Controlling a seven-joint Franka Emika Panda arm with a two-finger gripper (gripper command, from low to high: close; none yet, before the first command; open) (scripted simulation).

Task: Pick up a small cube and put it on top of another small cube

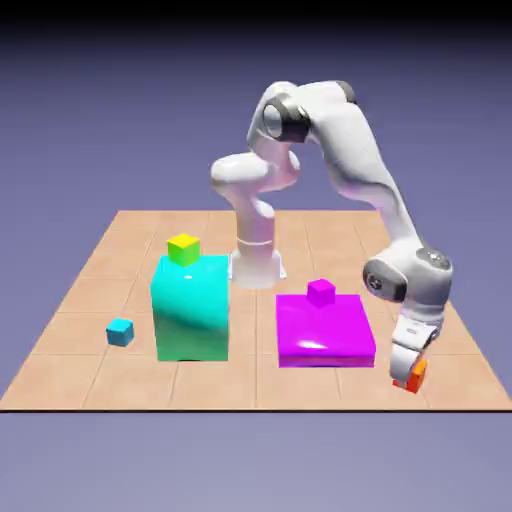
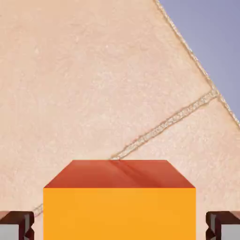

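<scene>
Step now = grip: close the pincer point(image 2: 120, 227) evenly, hold it level, then lift straight up, clear of the flat magenta block point(image 1: 324, 330). Pincer's open, w/ a slim gap each side of the orange-red cube point(image 2: 119, 213) (nicely centred, btw). Cube's between the tips, on the desk point(image 1: 256, 390), to the block's right in the ext. view.

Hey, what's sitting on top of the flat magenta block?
A small magenta cube sits at the back of the flat magenta block. Whatever lies beneath the block is covered.
</scene>
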